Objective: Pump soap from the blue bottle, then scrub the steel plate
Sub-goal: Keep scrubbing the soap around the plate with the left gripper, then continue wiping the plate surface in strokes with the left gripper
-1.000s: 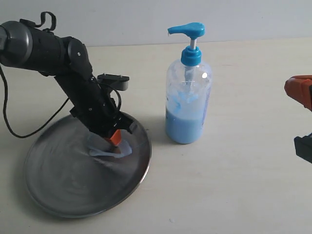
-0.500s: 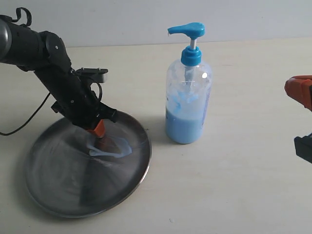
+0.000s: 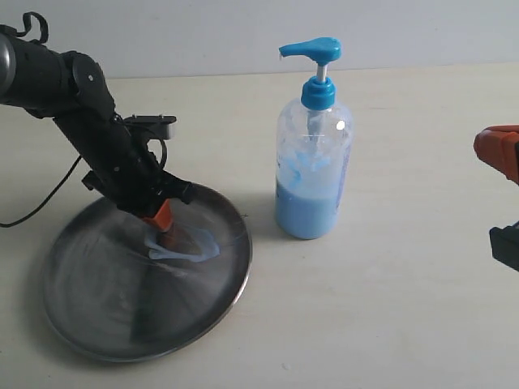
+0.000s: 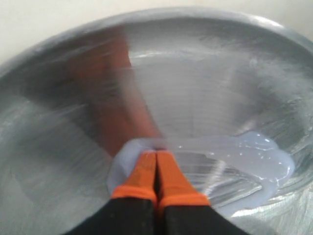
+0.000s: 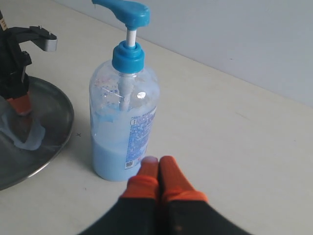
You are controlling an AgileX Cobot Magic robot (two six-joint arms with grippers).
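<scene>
The clenched left hand (image 4: 156, 157) touches soap (image 4: 254, 164) on the steel plate (image 3: 97, 320). The right hand (image 5: 157, 165), clenched empty, is well apart from the plate.

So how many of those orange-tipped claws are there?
2. The left gripper, shut, has its tips in the soap on the steel plate; the right gripper, also shut, is off to the right of the blue bottle.
</scene>
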